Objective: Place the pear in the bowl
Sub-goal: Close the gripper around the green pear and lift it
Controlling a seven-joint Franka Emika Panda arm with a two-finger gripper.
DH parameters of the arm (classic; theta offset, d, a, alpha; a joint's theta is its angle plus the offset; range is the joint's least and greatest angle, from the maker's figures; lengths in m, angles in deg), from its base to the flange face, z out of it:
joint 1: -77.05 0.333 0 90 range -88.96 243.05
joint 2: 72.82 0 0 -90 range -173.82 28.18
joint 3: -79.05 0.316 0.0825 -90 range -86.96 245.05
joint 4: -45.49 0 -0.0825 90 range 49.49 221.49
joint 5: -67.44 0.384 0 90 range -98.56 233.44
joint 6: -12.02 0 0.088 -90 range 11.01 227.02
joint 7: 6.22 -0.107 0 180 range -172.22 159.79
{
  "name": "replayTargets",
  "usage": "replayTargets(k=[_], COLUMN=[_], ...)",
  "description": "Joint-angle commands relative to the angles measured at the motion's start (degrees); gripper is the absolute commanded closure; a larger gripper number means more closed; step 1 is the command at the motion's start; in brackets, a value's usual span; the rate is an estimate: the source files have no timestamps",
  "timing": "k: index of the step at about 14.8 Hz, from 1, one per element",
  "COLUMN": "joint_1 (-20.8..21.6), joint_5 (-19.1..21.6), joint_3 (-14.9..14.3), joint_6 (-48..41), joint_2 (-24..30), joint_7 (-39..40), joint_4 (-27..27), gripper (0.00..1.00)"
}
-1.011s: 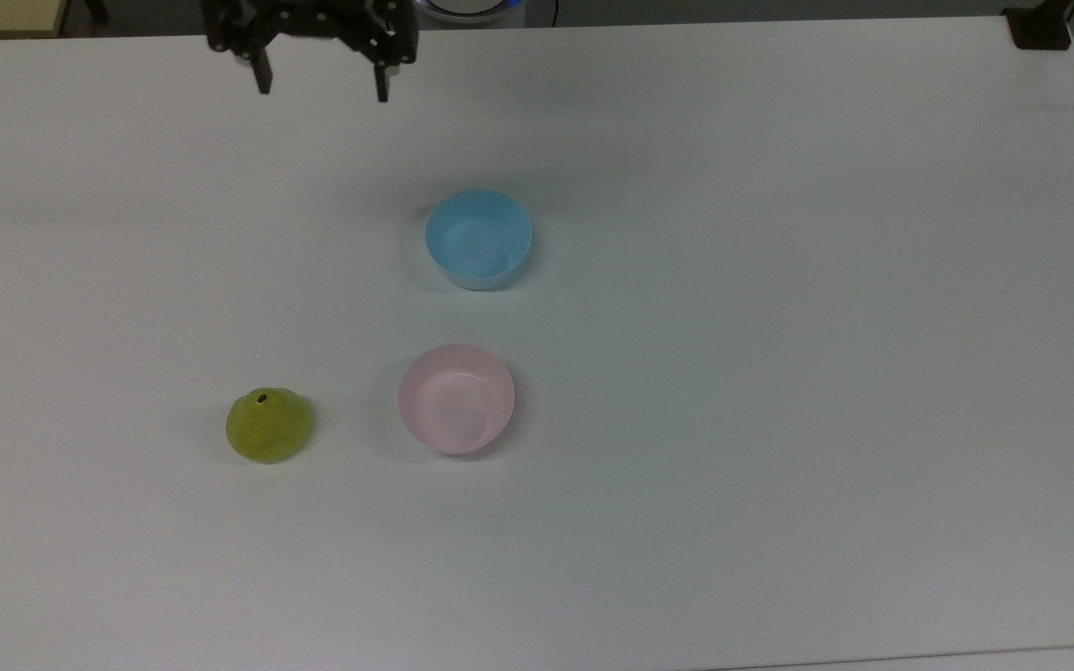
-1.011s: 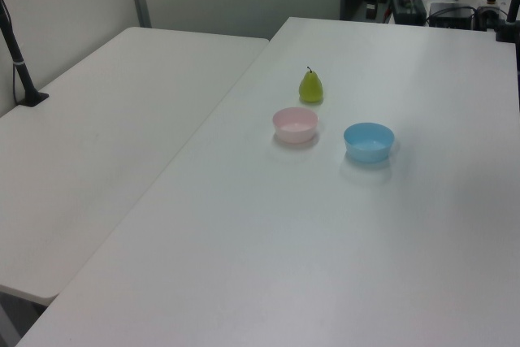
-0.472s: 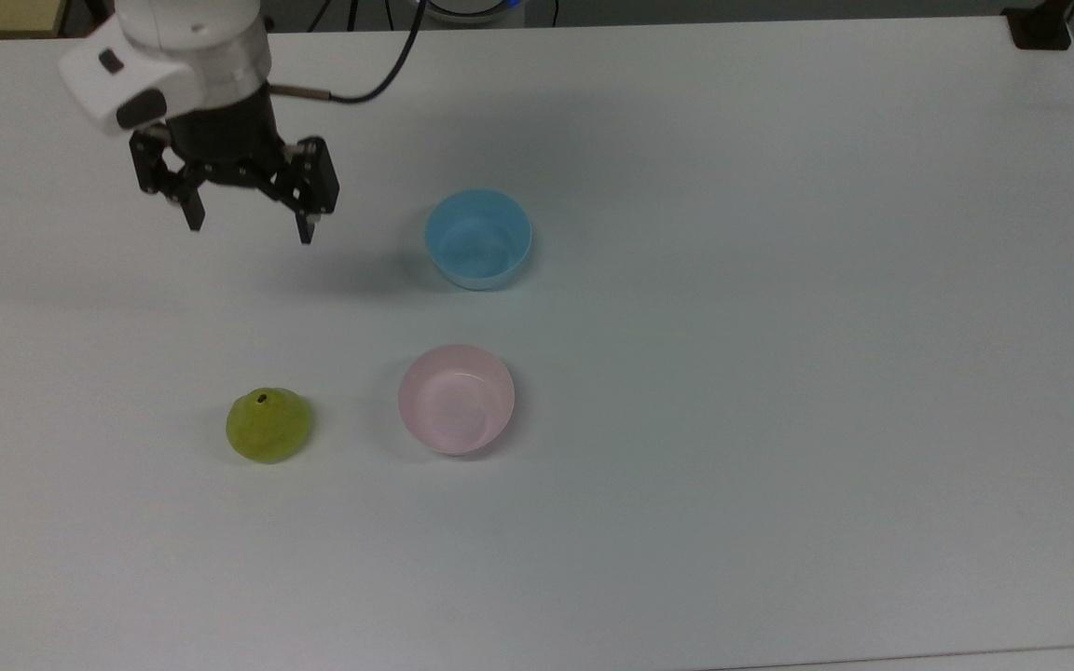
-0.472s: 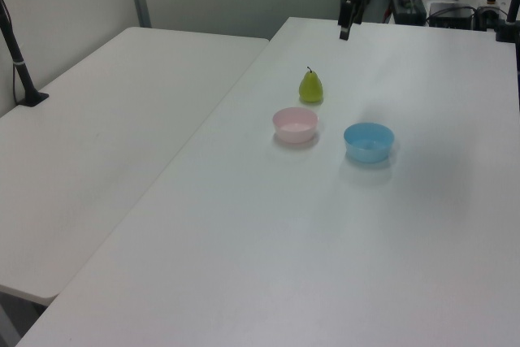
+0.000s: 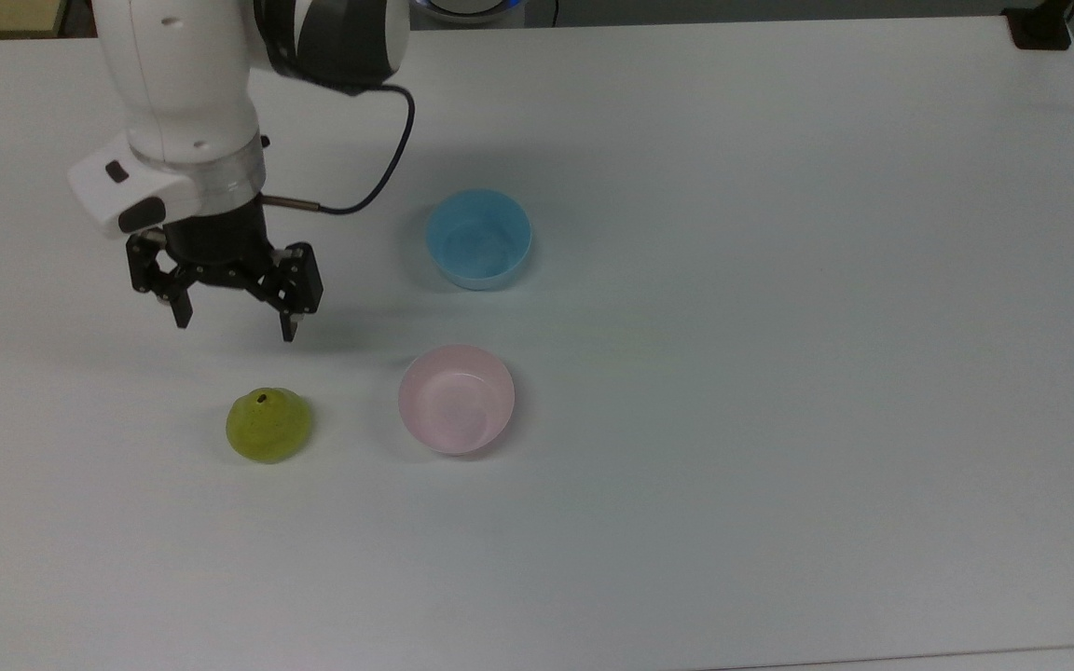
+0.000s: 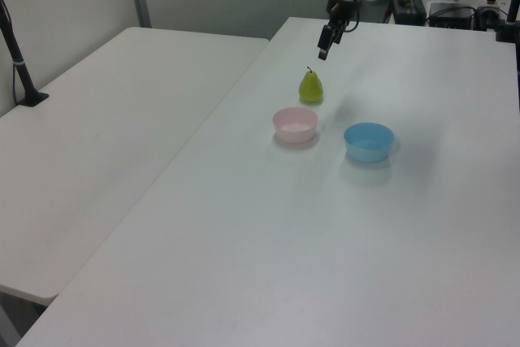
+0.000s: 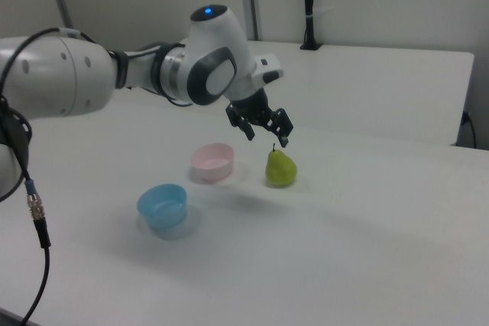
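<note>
1. Lowest in the top view, lower left of centre, the pear [image 5: 268,426] stands upright on the white table [image 5: 779,373], stem hole facing up; nothing touches it; just beside it, toward the top view's right and apart from it, sits the pink bowl [image 5: 456,399], with nothing inside.
2. Higher in the top view, at centre left, the gripper [image 5: 234,326] hangs above the table with its jaws spread wide and nothing between them; in the right view it hovers [image 7: 263,137] just above and beside the pear's stem, not touching.
3. Judged from this, the step in hand is the approach to the pear; nothing is grasped yet, and the placing has not begun.
4. The next move calls for bringing the open jaws over the pear, lowering them around its body, and closing; the rounded, tapering shape may slip if gripped too high.
5. Farthest up, near the centre of the top view, stands the blue bowl [image 5: 478,238], also with nothing in it and not the target.
6. Count: one pear; two bowls, one pink and one blue; one gripper.
</note>
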Motion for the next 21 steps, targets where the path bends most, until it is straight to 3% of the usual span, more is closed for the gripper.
replayTargets(k=[1,5,13,16,19,21], joint_1=[-0.1,-0.2,-0.1,-0.1,-0.1,-0.1], joint_5=[-0.7,-2.9,-3.0,-3.0,-3.0,-2.9], joint_3=[-0.4,-0.4,-0.3,-0.3,-0.3,-0.3], joint_6=[5.6,10.2,15.9,17.4,18.5,18.4], joint_2=[-4.8,-8.4,-11.7,-11.9,-11.8,-11.3], joint_7=[1.2,1.1,0.7,0.8,1.0,1.0], joint_4=[-0.8,-0.7,-0.6,-0.5,-0.5,-0.4], gripper=[0.00,0.00,0.01,0.20,0.55,0.60])
